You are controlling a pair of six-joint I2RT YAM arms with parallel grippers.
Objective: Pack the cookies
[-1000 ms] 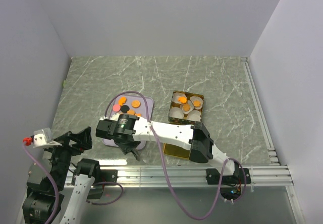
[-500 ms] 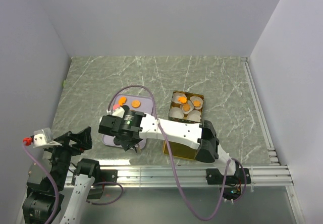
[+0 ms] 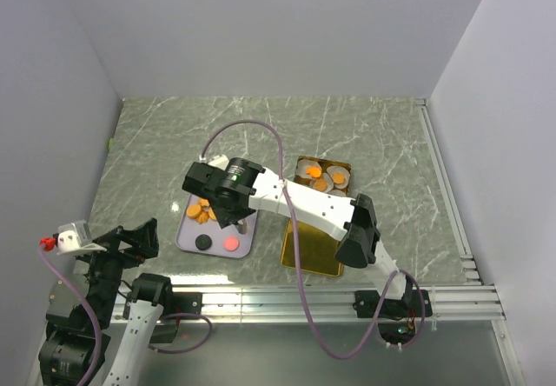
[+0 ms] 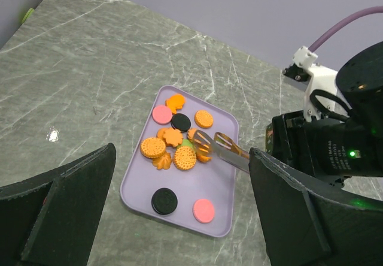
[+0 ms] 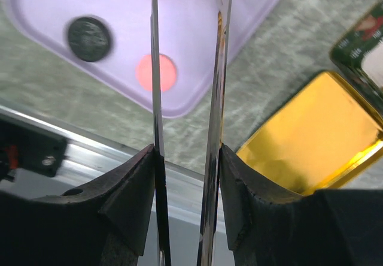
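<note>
The right gripper [image 4: 206, 144] reaches over the lavender tray [image 4: 137, 182], its long blades slightly parted among the heaped cookies [image 4: 173, 146] — whether they pinch one I cannot tell. The left gripper [image 4: 179, 218] hangs wide open near the table's edge — more cookies sit in the tin [image 3: 323, 182].

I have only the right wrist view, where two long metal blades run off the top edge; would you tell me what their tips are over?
Observer: The left wrist view shows the metal tongs with their tips at a pile of orange round cookies on the lilac plastic tray.
Operator: Thank you. Is anything packed yet?
Observer: From above, orange cookies lie in white paper cups inside the patterned tin.
Operator: And the left arm?
Observer: Its fingers are wide open, holding nothing.
</note>
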